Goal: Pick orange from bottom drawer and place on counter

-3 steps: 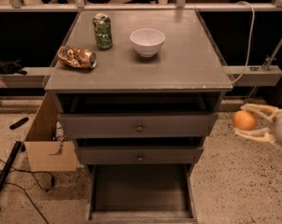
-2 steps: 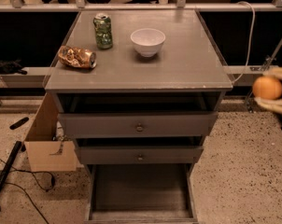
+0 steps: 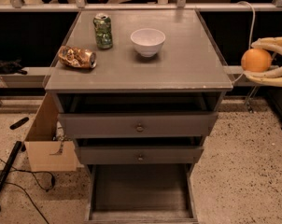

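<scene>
I'm pinching the orange (image 3: pixel 256 59) in my pincer (image 3: pixel 251 60), the counter (image 3: pixel 187 64) lying leftward. Approaching low, I'm risking clipping its edge.

Speckled floor (image 3: pixel 246 167), open cardboard box (image 3: pixel 47 157)

Green can (image 3: pixel 103 31), white bowl (image 3: pixel 148 41), crushed gold can (image 3: pixel 76 57).

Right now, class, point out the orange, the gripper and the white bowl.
orange (image 3: pixel 256 59), camera view, front skin.
gripper (image 3: pixel 251 60), camera view, midway across its grasp, right of the counter (image 3: pixel 187 64).
white bowl (image 3: pixel 148 43), camera view, outer wall.
</scene>
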You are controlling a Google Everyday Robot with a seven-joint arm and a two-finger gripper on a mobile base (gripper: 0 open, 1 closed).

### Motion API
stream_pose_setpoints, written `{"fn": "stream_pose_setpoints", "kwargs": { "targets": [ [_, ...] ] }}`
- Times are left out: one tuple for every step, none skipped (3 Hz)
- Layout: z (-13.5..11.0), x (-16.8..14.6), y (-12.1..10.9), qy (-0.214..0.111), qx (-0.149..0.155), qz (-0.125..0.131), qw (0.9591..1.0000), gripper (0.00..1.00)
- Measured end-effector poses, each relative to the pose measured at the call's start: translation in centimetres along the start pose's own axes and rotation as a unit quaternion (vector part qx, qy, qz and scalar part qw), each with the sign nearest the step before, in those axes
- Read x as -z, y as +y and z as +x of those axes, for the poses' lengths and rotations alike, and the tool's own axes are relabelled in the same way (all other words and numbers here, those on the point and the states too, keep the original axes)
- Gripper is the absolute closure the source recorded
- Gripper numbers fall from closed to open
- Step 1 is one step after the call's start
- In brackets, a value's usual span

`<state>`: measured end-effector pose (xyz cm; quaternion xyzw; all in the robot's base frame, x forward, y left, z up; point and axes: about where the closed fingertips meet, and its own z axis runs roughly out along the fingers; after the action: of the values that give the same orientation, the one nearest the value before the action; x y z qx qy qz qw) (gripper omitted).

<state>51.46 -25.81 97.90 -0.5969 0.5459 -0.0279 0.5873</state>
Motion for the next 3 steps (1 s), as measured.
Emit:
{"fn": "stream_pose_setpoints", "kwargs": {
  "targets": [
    [-0.1, -1.9, 0.2, -0.017, -0.008, -0.014, 0.9997, 1.00],
    [0.5, -7.2, 2.2, -0.040, -0.039, -0.054, 0.9970, 1.00],
    [1.2, -10.4, 3.3, -0.046, -0.051, -0.077, 0.9946, 1.00]
  ]
}}
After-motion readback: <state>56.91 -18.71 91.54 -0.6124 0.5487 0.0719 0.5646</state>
